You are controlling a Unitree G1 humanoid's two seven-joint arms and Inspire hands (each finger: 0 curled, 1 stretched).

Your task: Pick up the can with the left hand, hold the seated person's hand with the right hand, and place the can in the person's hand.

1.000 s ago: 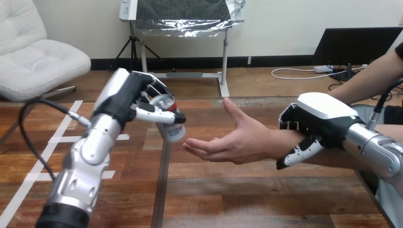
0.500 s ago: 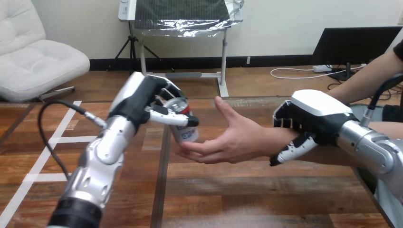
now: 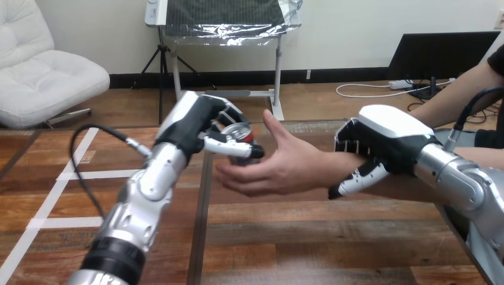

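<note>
The left hand (image 3: 199, 122) is gripping the small silver metal can (image 3: 239, 133), its fingers (image 3: 229, 148) curling round it, just above the person's open upturned hand (image 3: 285, 169). The right hand (image 3: 386, 142) is clasping the person's wrist (image 3: 330, 169), fingers (image 3: 346, 139) wrapping round it.

left robot hand (image 3: 199, 122) at 9 o'clock and right robot hand (image 3: 380, 139) at 3 are both black with glossy white back shells, black-and-white jointed fingers (image 3: 356, 177), chunky silver forearms (image 3: 148, 181) behind them
</note>
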